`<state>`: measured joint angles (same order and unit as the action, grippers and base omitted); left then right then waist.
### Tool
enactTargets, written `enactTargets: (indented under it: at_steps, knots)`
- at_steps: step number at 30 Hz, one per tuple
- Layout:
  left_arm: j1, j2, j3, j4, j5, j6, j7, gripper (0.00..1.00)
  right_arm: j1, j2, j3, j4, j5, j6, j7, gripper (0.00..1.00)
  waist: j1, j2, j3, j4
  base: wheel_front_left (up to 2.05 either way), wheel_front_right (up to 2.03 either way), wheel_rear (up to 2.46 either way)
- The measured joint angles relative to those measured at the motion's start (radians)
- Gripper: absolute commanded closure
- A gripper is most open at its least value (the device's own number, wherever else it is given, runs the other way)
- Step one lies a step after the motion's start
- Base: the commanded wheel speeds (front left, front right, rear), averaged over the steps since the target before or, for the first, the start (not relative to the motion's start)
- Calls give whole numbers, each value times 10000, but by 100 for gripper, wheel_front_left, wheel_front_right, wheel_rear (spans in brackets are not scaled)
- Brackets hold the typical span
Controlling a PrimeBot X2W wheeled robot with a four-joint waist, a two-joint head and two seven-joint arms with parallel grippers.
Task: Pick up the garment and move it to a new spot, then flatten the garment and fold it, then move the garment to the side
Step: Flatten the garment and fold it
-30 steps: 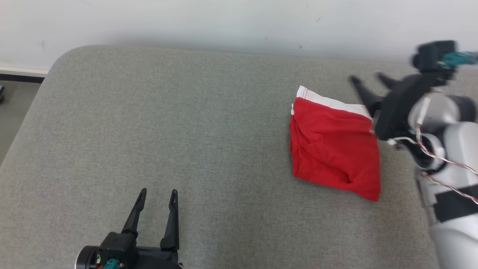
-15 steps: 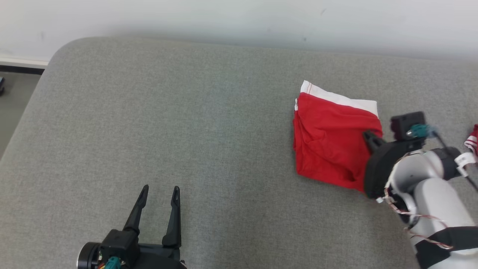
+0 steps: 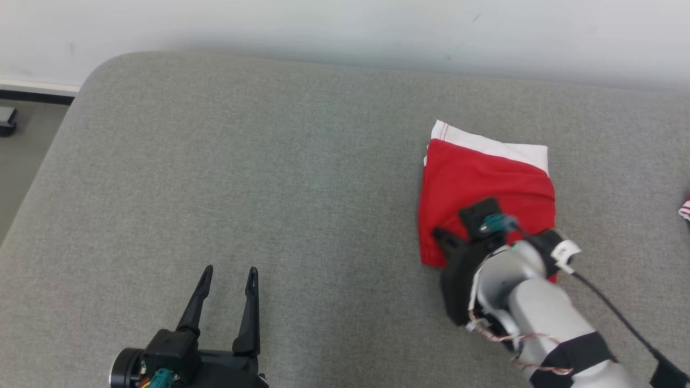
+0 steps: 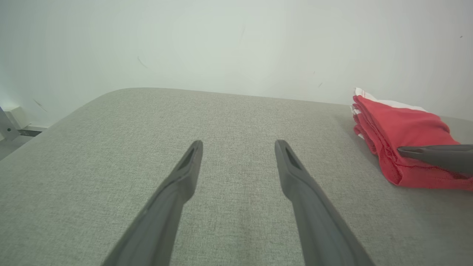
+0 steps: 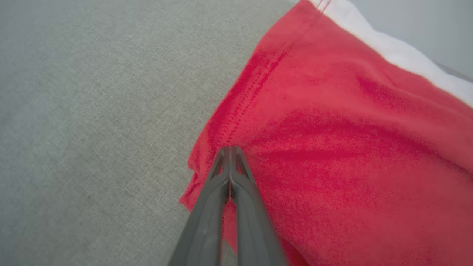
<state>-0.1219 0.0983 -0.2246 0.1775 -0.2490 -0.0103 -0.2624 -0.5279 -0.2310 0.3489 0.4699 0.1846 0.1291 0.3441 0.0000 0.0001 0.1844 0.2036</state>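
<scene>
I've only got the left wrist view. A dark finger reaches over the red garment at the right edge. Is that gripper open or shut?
Observer: Shut; in the right wrist view the right gripper is closed tip to tip.
Operator: Where are the tips?
Observer: Over the red garment, beside its stitched hem.
Operator: Anything else nearby?
Observer: The head view shows a small red and white item at the right edge.

— What is the garment under the right gripper made of?
— Soft red knit cloth, matt, stitched seams; its band is smooth white cloth.
— And beside the tips?
— The cushion: coarse grey woven fabric, matt. The fingers look like dull dark plastic, the forearm smooth and faintly glossy.
</scene>
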Motion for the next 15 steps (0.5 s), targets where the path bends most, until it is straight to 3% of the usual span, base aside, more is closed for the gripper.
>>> enactTargets:
  at_steps: [7,12,13,14,15]
  knots:
    - [18,-31,42,29,0,-33,0,0,104,-13,1747,-278,943,0,570,100,0,0,-115,10,0,0,0]
    - [114,-42,79,31,25,-27,0,0,409,-276,1967,-1200,1595,0,585,98,0,0,-250,-39,0,0,0]
    - [143,-40,107,21,27,-21,0,0,486,-341,1858,-1452,1624,0,439,67,-1,0,-285,-56,0,0,0]
    - [164,-29,148,-23,40,10,0,0,725,-372,1367,-1965,1638,0,69,7,-1,0,-351,-105,0,0,0]
    - [190,-25,178,-77,79,17,0,0,883,-372,1078,-2194,1603,0,-113,0,-1,0,-388,-131,0,0,0]
